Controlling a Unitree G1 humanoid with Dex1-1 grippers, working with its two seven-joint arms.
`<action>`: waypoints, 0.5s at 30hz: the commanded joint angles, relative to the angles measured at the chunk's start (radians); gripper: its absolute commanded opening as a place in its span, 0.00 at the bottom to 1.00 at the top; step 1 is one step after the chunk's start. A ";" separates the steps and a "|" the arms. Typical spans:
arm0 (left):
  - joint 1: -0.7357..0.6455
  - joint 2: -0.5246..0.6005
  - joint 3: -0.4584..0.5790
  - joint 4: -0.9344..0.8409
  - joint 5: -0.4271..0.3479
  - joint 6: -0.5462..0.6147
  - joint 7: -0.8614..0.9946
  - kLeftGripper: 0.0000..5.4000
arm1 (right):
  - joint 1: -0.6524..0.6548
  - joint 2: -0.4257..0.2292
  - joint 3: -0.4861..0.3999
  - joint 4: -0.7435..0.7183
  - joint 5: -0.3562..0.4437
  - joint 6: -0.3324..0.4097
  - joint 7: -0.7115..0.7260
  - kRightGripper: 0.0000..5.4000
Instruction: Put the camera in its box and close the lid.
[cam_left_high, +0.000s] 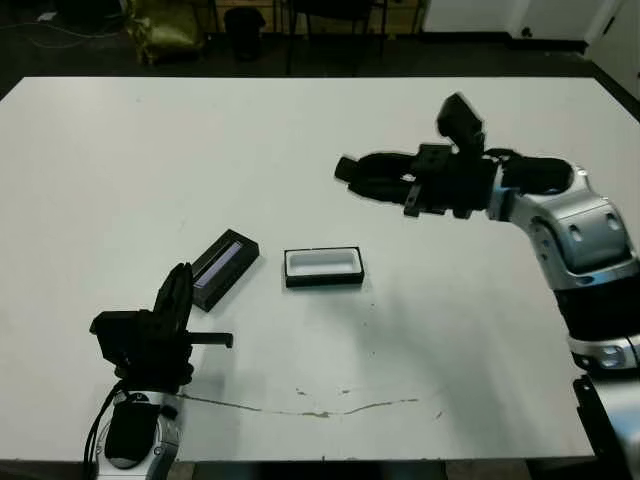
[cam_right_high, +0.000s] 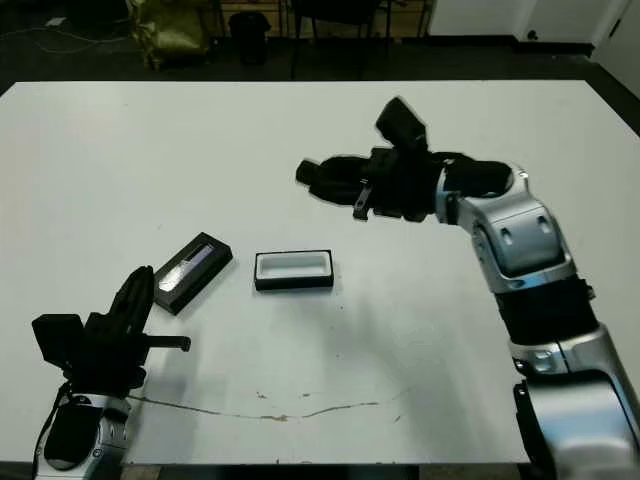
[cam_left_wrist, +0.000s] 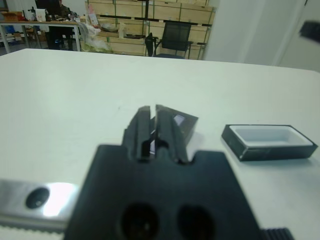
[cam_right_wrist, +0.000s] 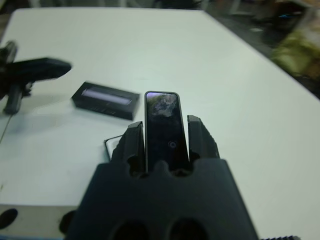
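The camera (cam_right_wrist: 162, 125), a slim black bar with a bluish screen at its tip, is clamped between the fingers of my right gripper (cam_left_high: 352, 172), which hovers above the table behind and to the right of the box. The box (cam_left_high: 323, 267), a shallow black tray with white lining, lies open at mid-table with nothing in it. To its left lies the lid (cam_left_high: 225, 268), flat and black with a greyish stripe, set at an angle. My left gripper (cam_left_high: 180, 280) is shut with nothing in it, just in front of the lid's near end, pointing at it.
A thin brownish streak (cam_left_high: 320, 410) runs across the white table (cam_left_high: 120, 170) near its front edge. Beyond the far edge stand a yellow bag (cam_left_high: 165, 30) and dark chairs (cam_left_high: 330, 20) on the floor.
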 joint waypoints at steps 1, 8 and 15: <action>0.013 0.000 -0.002 0.014 0.007 0.014 0.005 0.00 | -0.052 0.026 0.059 0.097 -0.063 -0.080 0.062 0.15; 0.017 -0.011 -0.013 -0.007 0.011 0.049 0.022 0.00 | -0.120 0.091 0.124 0.239 -0.138 -0.131 0.169 0.15; 0.016 -0.011 -0.016 -0.015 0.012 0.057 0.024 0.00 | -0.149 0.130 0.179 0.319 -0.220 -0.177 0.217 0.15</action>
